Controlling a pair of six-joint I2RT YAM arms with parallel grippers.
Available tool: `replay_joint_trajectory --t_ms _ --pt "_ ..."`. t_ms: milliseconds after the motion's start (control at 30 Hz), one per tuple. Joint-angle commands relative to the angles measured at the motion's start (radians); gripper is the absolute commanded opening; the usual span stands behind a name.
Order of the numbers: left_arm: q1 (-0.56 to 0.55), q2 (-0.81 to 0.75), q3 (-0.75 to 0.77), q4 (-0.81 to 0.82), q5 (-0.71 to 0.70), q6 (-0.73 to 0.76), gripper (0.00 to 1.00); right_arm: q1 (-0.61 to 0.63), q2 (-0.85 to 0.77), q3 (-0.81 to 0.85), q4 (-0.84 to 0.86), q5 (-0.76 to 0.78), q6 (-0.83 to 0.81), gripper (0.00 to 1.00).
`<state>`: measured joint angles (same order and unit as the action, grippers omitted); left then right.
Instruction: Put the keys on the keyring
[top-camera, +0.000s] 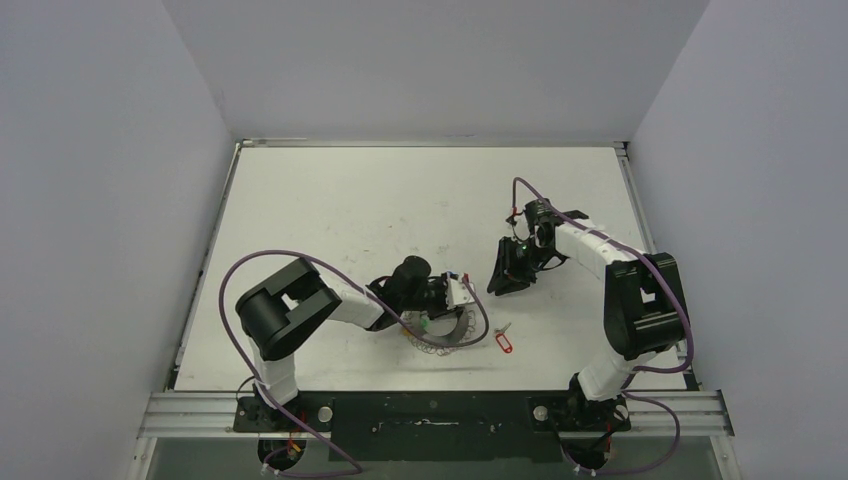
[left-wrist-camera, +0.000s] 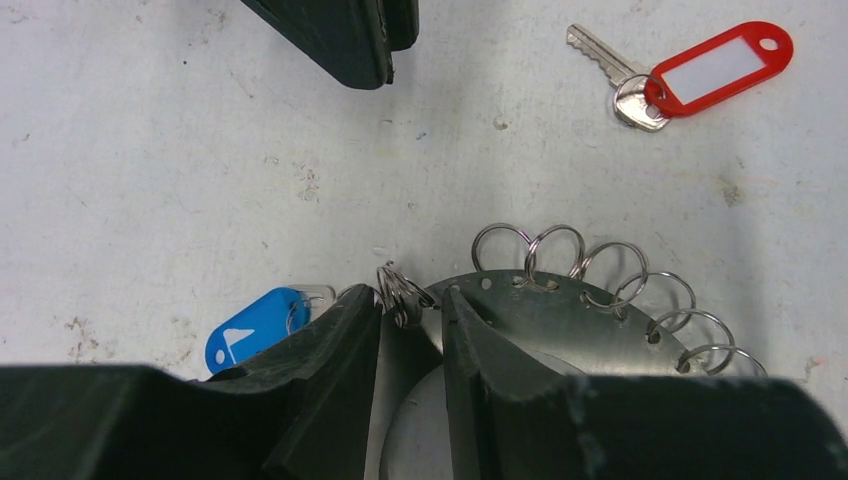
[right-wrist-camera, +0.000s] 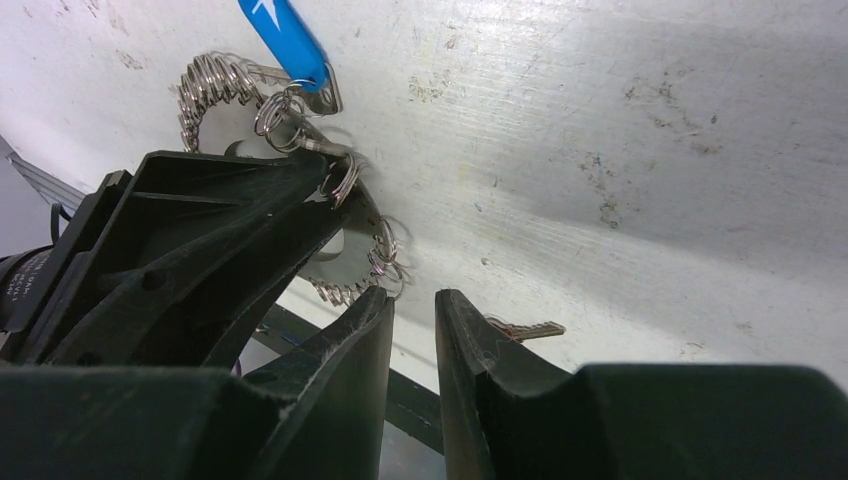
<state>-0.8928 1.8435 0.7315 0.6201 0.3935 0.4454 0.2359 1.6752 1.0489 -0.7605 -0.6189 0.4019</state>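
Note:
The keyring (left-wrist-camera: 600, 315), a flat grey plate edged with wire loops, lies under my left gripper (left-wrist-camera: 407, 298). Its jaws stand narrowly apart around one wire loop (left-wrist-camera: 400, 290) at the plate's rim, and the loop fills most of the gap. The blue-tagged key (left-wrist-camera: 255, 325) lies just left of that loop, its blade hidden by my finger; I cannot tell whether it is threaded on. The red-tagged key (left-wrist-camera: 640, 90) lies loose on the table, up and to the right. My right gripper (right-wrist-camera: 412, 300) hovers near the ring (right-wrist-camera: 345, 250), slightly open and empty.
From above, the keyring (top-camera: 440, 335) and red key (top-camera: 503, 342) sit near the table's front edge (top-camera: 430, 375), with the left gripper (top-camera: 455, 295) and right gripper (top-camera: 512, 272) close together. A small green piece (top-camera: 425, 325) shows within the ring.

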Motion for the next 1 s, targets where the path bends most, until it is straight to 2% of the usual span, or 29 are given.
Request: replay_joint_trajectory --t_ms 0,133,233,333,367,600,833,967 --pt "-0.008 0.017 0.044 -0.012 -0.044 0.015 0.26 -0.012 -0.046 0.007 0.000 -0.021 -0.014 0.24" --pt "-0.008 0.016 0.045 -0.020 -0.077 0.014 0.20 -0.014 -0.048 0.011 -0.005 -0.023 -0.017 0.24" --pt "-0.008 0.010 0.046 -0.024 -0.086 0.012 0.09 -0.014 -0.047 0.017 -0.008 -0.024 -0.017 0.24" --pt "-0.008 0.000 0.040 -0.023 -0.084 0.012 0.07 -0.014 -0.049 0.025 -0.011 -0.026 -0.017 0.24" --pt "-0.008 -0.005 0.036 -0.021 -0.082 0.013 0.08 -0.015 -0.049 0.026 -0.012 -0.025 -0.017 0.24" --pt "-0.007 -0.039 0.000 0.003 -0.088 0.009 0.29 -0.014 -0.052 0.027 -0.011 -0.030 -0.017 0.24" --pt "-0.002 -0.093 -0.021 0.002 -0.105 -0.007 0.29 -0.014 -0.054 0.027 -0.007 -0.033 -0.012 0.24" --pt "0.018 -0.188 -0.007 -0.039 -0.141 -0.089 0.31 -0.011 -0.046 0.053 -0.021 -0.024 -0.022 0.26"
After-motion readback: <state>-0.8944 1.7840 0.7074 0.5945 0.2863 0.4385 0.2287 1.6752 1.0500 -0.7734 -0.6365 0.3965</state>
